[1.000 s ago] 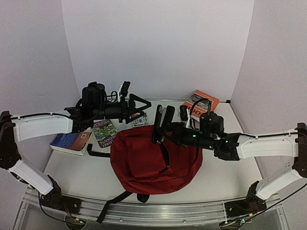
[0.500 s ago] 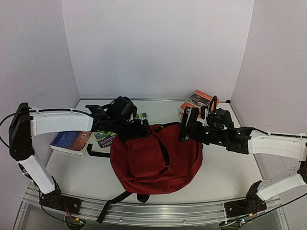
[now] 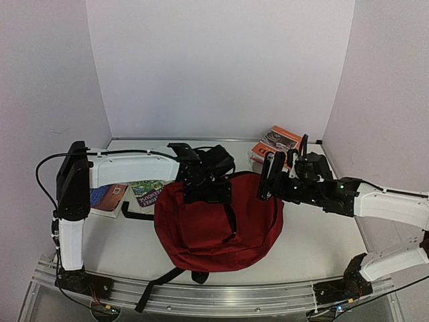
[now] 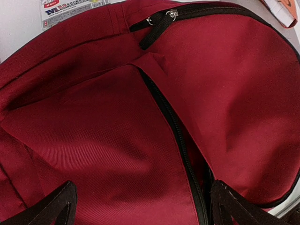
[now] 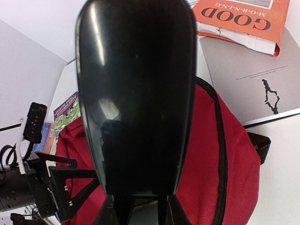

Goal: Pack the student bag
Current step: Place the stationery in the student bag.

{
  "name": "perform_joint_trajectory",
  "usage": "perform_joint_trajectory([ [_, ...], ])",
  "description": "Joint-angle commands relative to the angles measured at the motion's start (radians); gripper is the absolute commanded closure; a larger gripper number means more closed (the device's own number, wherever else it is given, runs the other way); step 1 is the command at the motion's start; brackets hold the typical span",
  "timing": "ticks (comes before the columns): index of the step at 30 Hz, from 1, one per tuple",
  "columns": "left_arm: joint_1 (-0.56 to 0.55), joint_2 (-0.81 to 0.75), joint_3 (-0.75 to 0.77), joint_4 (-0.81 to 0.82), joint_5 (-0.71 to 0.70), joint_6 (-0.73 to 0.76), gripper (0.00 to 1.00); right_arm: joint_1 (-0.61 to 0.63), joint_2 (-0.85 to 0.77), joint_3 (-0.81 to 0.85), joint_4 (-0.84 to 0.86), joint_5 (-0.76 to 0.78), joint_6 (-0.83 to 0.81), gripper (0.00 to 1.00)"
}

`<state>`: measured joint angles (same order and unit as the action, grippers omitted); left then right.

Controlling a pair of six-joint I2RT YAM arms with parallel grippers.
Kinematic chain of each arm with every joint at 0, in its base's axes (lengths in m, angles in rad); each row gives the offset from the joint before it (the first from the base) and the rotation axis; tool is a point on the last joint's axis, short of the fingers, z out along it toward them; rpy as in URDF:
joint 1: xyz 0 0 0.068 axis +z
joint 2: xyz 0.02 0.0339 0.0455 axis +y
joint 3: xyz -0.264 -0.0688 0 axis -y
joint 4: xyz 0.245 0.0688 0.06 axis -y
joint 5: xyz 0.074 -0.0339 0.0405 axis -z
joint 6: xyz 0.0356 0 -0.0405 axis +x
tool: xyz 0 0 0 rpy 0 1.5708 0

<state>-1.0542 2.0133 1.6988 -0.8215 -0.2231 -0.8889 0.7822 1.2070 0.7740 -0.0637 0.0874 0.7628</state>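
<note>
The red bag (image 3: pixel 214 228) lies flat in the middle of the table (image 3: pixel 315 248). Its far top edge is hidden under the left gripper (image 4: pixel 143 213). That gripper hangs right over the black zip (image 4: pixel 173 131) with its fingers spread wide, holding nothing.

The right gripper (image 5: pixel 140 212) is just beside the bag's far right corner. It squeezes a long, shiny black thing (image 5: pixel 136 93). I cannot tell what it is.

There is one bag. A blue book (image 3: pixel 106 198) and a green book (image 3: pixel 149 191) on the left are partly hidden by the arm. The orange books (image 3: pixel 281 137) at the back are cut off and hard to count.
</note>
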Motion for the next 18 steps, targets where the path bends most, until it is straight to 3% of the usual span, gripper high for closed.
perform_joint_trajectory([
  [1,-0.017,0.072,0.102,-0.136,-0.037,0.007,0.0,0.004,-0.056,-0.006,0.067,0.03,-0.013,1.0],
  [8,-0.031,0.142,0.174,-0.171,-0.006,0.039,0.0,0.005,-0.062,-0.018,0.067,0.027,-0.019,1.0],
  [13,-0.035,0.177,0.243,-0.295,-0.082,0.045,0.02,0.006,-0.066,-0.018,0.067,0.022,-0.024,1.0],
  [18,-0.036,0.172,0.246,-0.333,-0.121,0.047,0.28,0.005,-0.048,-0.012,0.067,-0.01,-0.031,1.0],
])
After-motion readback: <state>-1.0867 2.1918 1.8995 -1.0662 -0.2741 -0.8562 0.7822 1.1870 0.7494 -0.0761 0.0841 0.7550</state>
